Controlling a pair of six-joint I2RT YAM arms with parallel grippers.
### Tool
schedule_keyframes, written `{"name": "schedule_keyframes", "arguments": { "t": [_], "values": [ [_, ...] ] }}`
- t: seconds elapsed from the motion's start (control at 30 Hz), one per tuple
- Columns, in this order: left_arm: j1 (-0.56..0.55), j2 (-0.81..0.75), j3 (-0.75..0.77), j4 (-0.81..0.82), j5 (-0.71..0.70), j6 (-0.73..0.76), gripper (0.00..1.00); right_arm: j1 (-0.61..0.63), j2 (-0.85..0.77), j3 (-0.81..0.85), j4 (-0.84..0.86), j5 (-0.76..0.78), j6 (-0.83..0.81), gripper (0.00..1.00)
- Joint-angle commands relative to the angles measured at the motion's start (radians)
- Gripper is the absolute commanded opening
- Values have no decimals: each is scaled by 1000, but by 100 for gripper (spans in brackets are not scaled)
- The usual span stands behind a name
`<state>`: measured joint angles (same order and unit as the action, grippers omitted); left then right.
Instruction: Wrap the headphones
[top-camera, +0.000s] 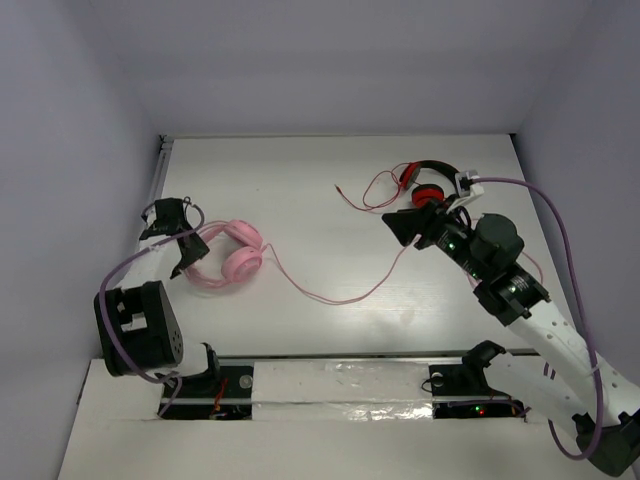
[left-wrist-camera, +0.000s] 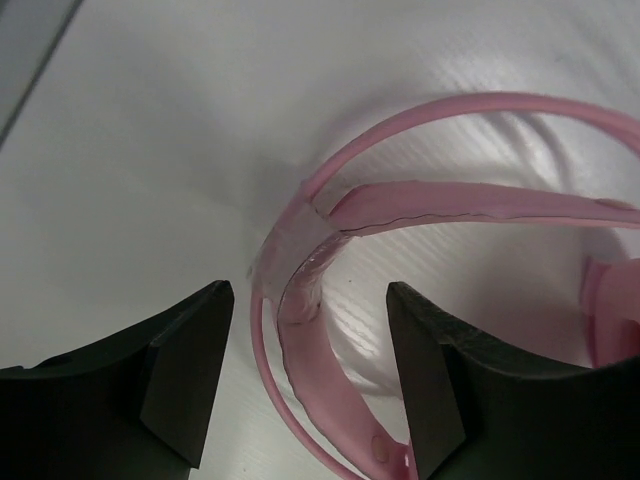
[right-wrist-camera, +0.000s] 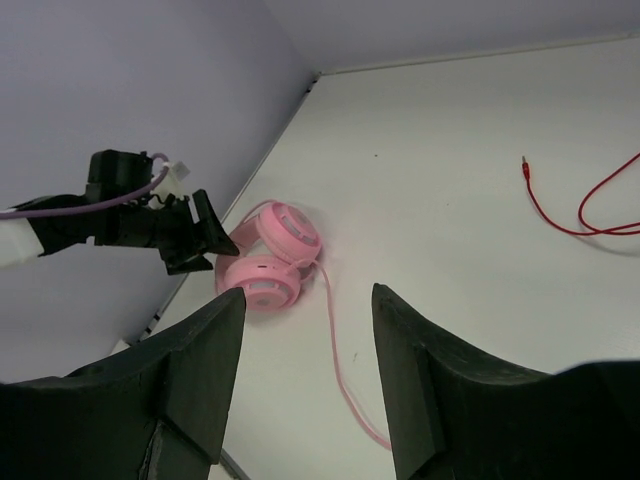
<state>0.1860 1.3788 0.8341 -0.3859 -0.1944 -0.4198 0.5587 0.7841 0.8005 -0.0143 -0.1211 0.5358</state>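
**A:** Start with the biggest thing. What's there?

**B:** A white table (top-camera: 330, 170) with pale walls around it. An arm reaches in from each near corner.

**A:** Where is the left gripper?

**B:** The left gripper (top-camera: 188, 250) is at about 9 o'clock on the table, by the left wall. Its jaws stand wide. In the wrist view the left gripper (left-wrist-camera: 310, 300) straddles the headband, with a gap showing on both sides. It is around the band but not clamped on it.

**A:** And the other?

**B:** The right gripper (top-camera: 395, 228) is at about 2 o'clock, pointing toward 9. Its jaws are also wide, with nothing between them.

**A:** Where's the thing to be wrapped?

**B:** The pink headphones (top-camera: 232, 258) lie flat on the table at 9 o'clock. The earcups are side by side, and the headband is toward the left gripper.

**A:** Anything else?

**B:** Red headphones (top-camera: 430, 180) lie just past the right gripper, at its 12 o'clock.

**A:** What about the cords?

**B:** The pink cable (top-camera: 330, 297) trails loose from the earcups toward 3 o'clock and runs on under the right gripper and arm. The red cable (top-camera: 365, 195) loops toward 9 o'clock from its headset.
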Motion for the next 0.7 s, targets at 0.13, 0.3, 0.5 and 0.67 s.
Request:
{"name": "schedule_keyframes", "arguments": {
  "t": [0.13,0.3,0.5,0.67],
  "values": [
    [10,69,-50,64,81,26,51,7,-32,-23,63,-23,-4,59],
    [10,140,-20,77,101,29,15,7,-32,-23,70,-18,-2,59],
    [-12,206,82,133,168,-34,0,7,-32,-23,68,-20,-8,59],
    [-25,322,218,148,187,-11,19,7,-20,-18,65,3,-8,59]
  ]
}}
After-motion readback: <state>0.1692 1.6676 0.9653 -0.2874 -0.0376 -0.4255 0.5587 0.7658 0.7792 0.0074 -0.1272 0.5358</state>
